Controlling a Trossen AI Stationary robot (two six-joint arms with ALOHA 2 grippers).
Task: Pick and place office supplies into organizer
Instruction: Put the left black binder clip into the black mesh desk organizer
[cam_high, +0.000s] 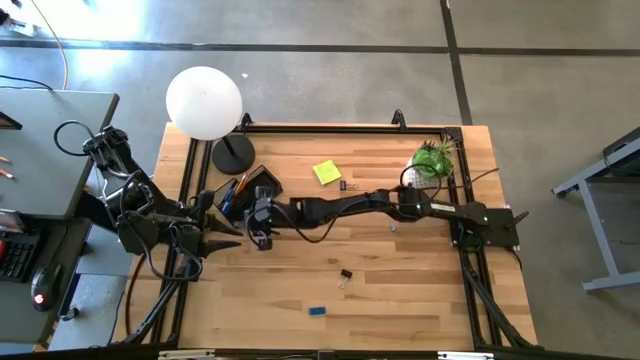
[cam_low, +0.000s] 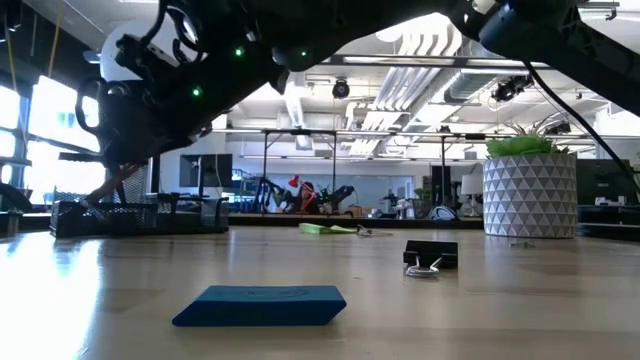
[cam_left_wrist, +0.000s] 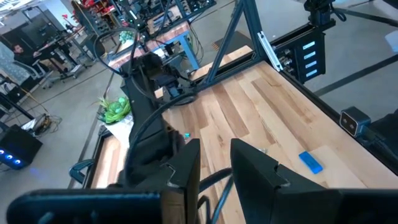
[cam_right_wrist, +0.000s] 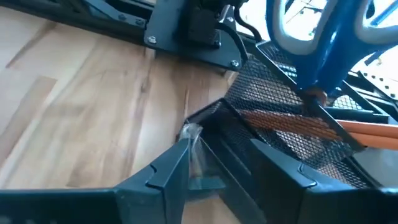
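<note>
Visible from above, scissors (cam_right_wrist: 339, 43) and pencils (cam_right_wrist: 298, 122) fill the organizer (cam_right_wrist: 280, 134).

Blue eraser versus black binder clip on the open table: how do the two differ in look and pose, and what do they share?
The blue eraser is a flat blue slab lying low on the wood; the black binder clip is black, taller and boxier, with wire handles showing. In the high view the eraser lies nearer the table's front edge, the clip farther in. Both rest loose on the table, outside the organizer, with neither gripper on them.
</note>
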